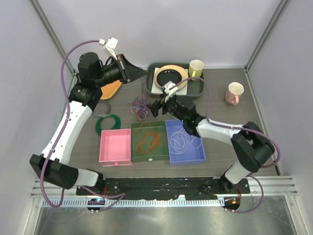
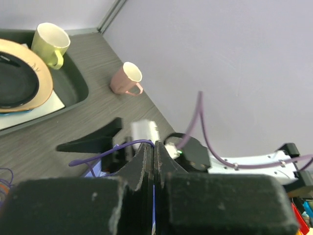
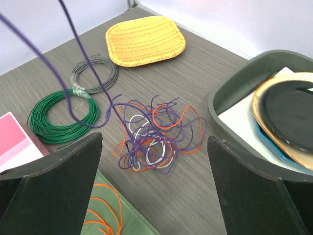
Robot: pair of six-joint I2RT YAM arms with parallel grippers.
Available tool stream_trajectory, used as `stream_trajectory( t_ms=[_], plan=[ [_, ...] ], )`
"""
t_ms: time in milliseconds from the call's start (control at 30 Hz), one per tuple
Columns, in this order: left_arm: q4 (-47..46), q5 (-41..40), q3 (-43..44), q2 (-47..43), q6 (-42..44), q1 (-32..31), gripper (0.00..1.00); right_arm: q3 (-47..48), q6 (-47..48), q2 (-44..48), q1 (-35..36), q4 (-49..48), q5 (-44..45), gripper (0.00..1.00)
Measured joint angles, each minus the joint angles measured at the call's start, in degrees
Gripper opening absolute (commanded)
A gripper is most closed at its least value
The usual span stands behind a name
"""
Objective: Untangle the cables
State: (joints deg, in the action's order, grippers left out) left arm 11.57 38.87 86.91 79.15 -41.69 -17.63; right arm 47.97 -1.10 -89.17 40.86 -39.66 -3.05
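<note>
A tangle of purple, orange and white cables [image 1: 139, 108] lies on the table behind the bins; it also shows in the right wrist view [image 3: 155, 135]. My left gripper [image 1: 136, 73] is raised above and behind the tangle, shut on a purple cable [image 2: 107, 154] at its fingertips [image 2: 154, 143]. That purple strand [image 3: 73, 58] rises from the tangle to my left gripper, with a slack loop hanging. My right gripper [image 1: 155, 108] is open and empty just right of the tangle, its fingers [image 3: 54, 166] pointing toward it. Orange cable [image 1: 149, 139] lies in the green bin, white cable [image 1: 181, 141] in the blue bin.
Pink bin [image 1: 116, 155], green bin [image 1: 138, 157] and blue bin [image 1: 188, 160] stand in a row at the front. A green coil [image 3: 61, 110], a grey coil [image 3: 95, 73] and a yellow wicker tray [image 3: 145, 39] lie left. A dark tray [image 1: 198, 88] with plates, a yellow mug [image 1: 196, 67] and a pink mug [image 1: 234, 93] stand right.
</note>
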Motion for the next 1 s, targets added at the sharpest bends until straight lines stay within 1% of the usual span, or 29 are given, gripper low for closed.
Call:
stream_trajectory(
  t_ms=[100,300,400,467,500,533,567,600,667,800,900,1000],
  plan=[
    [-0.5,0.31,0.11,-1.81,-0.02,-0.11,0.0,4.5,1.66,-4.28,-1.46,2.03,-5.84,0.91],
    [-0.52,0.44,2.08,-2.38,0.0,-0.15,0.0,8.55,2.93,-11.28,-2.99,1.99,-16.28,0.89],
    [-0.07,0.28,2.93,-2.27,0.07,-0.15,0.0,12.39,2.62,-16.11,-3.17,2.1,-18.97,0.84],
    [0.74,-0.42,4.2,-2.03,0.28,-0.15,0.0,14.69,2.08,-18.95,-3.39,2.01,-20.22,0.69],
    [1.46,-1.16,5.03,-1.92,0.61,-0.15,0.0,15.56,1.38,-20.41,-3.52,1.84,-21.14,0.57],
    [2.16,-1.92,5.86,-1.86,1.16,-0.15,0.0,16.02,0.83,-21.46,-3.65,1.53,-21.84,0.29],
    [2.97,-2.84,6.75,-1.81,1.68,-0.15,0.0,16.28,0.42,-22.27,-3.8,1.51,-22.32,0.16],
    [3.89,-3.96,7.69,-1.77,2.16,-0.15,0.0,16.39,-0.37,-22.93,-3.98,1.57,-22.73,0.02],
    [5.51,-6.27,9.16,-1.77,3.45,-0.17,0.0,16.44,-2.16,-23.52,-4.37,2.08,-22.91,0.01],
    [8.52,-14.56,9.75,-2.43,6.34,-0.22,0.0,16.52,-4.98,-22.73,-5.77,4.07,-20.7,0.01],
    [9.86,-21.18,8.31,-3.13,7.78,-0.2,0.0,18.16,-5.22,-20.35,-6.29,9.6,-16.76,0.01],
    [10.43,-25.92,6.4,-3.37,8.33,-0.2,0.0,21.4,-5.05,-15.39,-6.73,16.35,-11.63,0.01]
  ],
)
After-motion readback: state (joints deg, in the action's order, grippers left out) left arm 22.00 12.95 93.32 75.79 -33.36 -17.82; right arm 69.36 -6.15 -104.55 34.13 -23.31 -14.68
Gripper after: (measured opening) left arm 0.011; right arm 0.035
